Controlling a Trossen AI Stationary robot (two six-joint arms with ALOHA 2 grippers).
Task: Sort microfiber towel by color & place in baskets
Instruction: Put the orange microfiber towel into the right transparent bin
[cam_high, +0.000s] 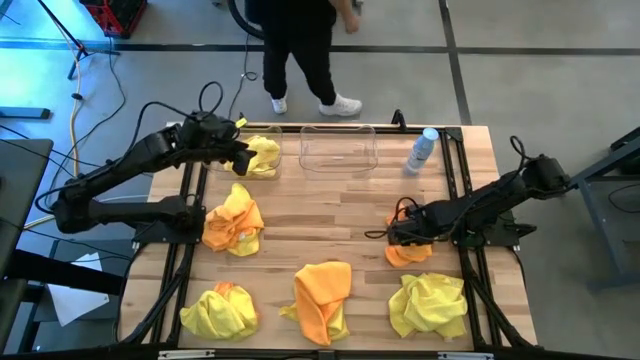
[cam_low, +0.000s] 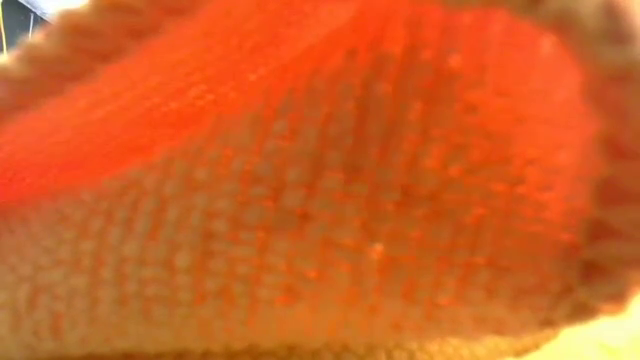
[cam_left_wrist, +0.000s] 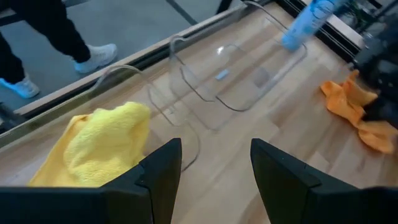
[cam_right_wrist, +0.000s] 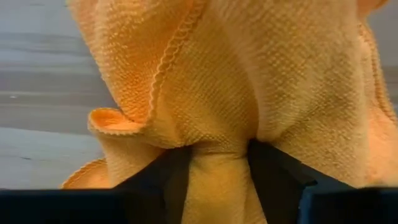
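Note:
My left gripper (cam_left_wrist: 214, 155) (cam_high: 243, 158) is open and hovers at the near side of the left clear basket (cam_high: 262, 140). A yellow towel (cam_left_wrist: 93, 149) (cam_high: 264, 156) lies in that basket. The second basket (cam_high: 338, 148) (cam_left_wrist: 230, 74) stands beside it, with nothing in it. My right gripper (cam_right_wrist: 217, 155) (cam_high: 398, 232) is closing on an orange towel (cam_high: 405, 252) (cam_left_wrist: 354, 112) near the table's right side. The low view is filled by orange cloth (cam_low: 320, 180). My right gripper pinches a bunched fold of the orange towel (cam_right_wrist: 219, 163) between its two fingers (cam_right_wrist: 165, 177); several layers are gathered there. It comes in from the table's right. The rest of the towel (cam_high: 408, 254) lies crumpled on the table under the gripper.
Loose on the table lie an orange-and-yellow heap (cam_high: 232, 225), a yellow towel (cam_high: 218, 310), an orange towel (cam_high: 322, 295) and a yellow towel (cam_high: 430, 303). A pale bottle with a blue top (cam_high: 422, 150) stands right of the baskets. A person (cam_high: 300, 60) stands beyond the far edge.

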